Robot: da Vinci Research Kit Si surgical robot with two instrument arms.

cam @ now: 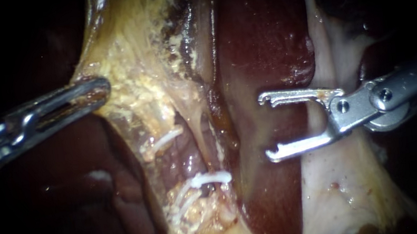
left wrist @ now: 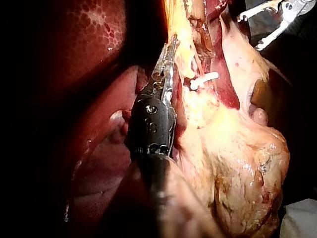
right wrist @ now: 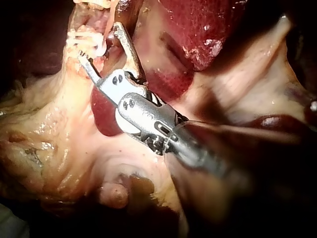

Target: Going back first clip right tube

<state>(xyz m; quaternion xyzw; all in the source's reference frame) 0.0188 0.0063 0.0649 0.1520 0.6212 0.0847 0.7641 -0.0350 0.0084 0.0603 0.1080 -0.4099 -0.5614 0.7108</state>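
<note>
Plainly, the left instrument [cam: 101,88] came in from the left of the endoscope view, and its end effector was clenched on the edge of the yellow fatty tissue [cam: 133,62], both slender jaws lying close together with the tissue drawn to a small peak at their tip. From the left wrist view the same jaws ran narrow and nearly closed along that yellow edge. The right instrument [cam: 268,125] entered from the right, and its end effector stood released: the two hooked jaws were spread wide apart with nothing between them, hanging in front of the dark red liver [cam: 262,36] and touching no tube. A white clip [cam: 210,178] lay crosswise on the right tube [cam: 202,152], a pale strand running down through the opened tissue between the fatty tissue and the liver. The clip sat to the left of the open jaws and lower in the view, apart from them, with a strip of liver in between. Pale tissue [cam: 344,180] spread beneath the right instrument's shaft. In the left wrist view the clip showed just beside the left instrument's jaws, while the right instrument's open jaws stood farther off beyond it. In the right wrist view the spread jaws pointed toward the yellow tissue, the liver lying beside them.
</note>
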